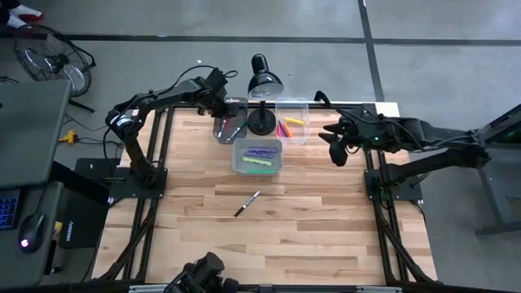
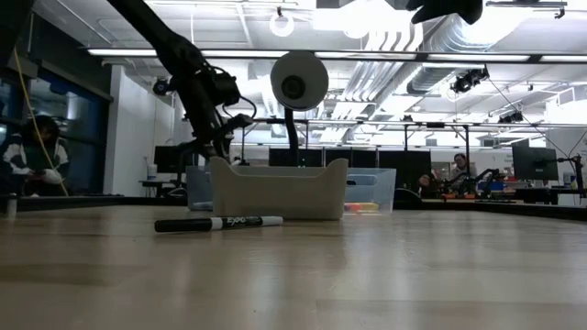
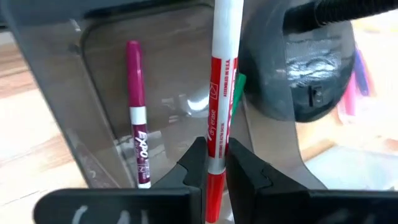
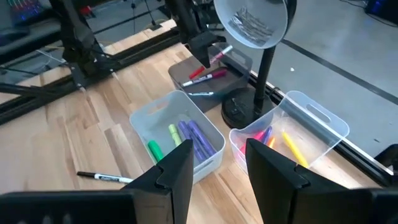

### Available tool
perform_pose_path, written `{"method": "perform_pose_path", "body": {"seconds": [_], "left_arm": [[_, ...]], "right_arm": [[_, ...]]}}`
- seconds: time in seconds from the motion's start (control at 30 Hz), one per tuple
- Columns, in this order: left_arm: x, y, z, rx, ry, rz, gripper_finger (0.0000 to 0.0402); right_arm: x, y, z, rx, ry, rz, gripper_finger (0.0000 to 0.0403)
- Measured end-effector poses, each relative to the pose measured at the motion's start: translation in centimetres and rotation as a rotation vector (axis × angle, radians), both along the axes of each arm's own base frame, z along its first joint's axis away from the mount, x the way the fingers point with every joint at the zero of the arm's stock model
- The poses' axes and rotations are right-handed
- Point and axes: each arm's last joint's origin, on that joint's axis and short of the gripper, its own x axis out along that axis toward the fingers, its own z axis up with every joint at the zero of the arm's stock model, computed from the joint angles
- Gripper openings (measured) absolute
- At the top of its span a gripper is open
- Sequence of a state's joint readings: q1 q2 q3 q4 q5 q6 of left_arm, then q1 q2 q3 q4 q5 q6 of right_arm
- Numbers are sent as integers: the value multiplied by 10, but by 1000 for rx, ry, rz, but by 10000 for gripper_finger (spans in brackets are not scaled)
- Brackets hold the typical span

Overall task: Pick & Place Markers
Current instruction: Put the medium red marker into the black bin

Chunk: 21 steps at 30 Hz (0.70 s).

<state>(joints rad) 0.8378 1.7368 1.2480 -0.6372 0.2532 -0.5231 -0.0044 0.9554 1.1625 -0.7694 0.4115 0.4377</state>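
Observation:
My left gripper (image 3: 216,167) is shut on a red-and-white marker (image 3: 219,93) above the far-left clear bin (image 1: 231,122). In that bin lie a magenta marker (image 3: 135,112) and a green one (image 4: 198,79). The middle bin (image 1: 258,168) holds purple and green markers (image 4: 186,135). The right bin (image 1: 293,103) holds pink, yellow and orange ones (image 4: 287,146). A black marker (image 1: 247,203) lies flat on the table, nearer the front. My right gripper (image 1: 335,148) hangs open at the table's right side with nothing between its fingers. My left gripper pinches the marker's red-labelled barrel (image 3: 216,146) between its two fingers, just above the red end (image 3: 211,199). The fingers slant down from the table's left and lie across the marker. The marker is lifted clear, and its long end sticks out over the bin.
A black desk lamp stands with its base (image 1: 262,124) between the far-left and right bins, its shade (image 1: 264,81) above them, close to my left gripper. Bare wood lies in front of the bins around the black marker.

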Motion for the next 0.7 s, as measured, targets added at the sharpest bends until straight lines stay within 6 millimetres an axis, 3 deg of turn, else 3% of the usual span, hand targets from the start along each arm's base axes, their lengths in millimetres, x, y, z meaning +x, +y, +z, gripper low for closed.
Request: {"method": "perform_pose_path", "body": {"seconds": [0.53, 0.7], "left_arm": [[0, -2, -1, -49, 3, 64, 31], [-1, -3, -1, -58, 11, 65, 62]], "right_arm": [[18, 0, -11, 0, 69, -1, 135], [17, 0, -11, 0, 66, 0, 135]]}}
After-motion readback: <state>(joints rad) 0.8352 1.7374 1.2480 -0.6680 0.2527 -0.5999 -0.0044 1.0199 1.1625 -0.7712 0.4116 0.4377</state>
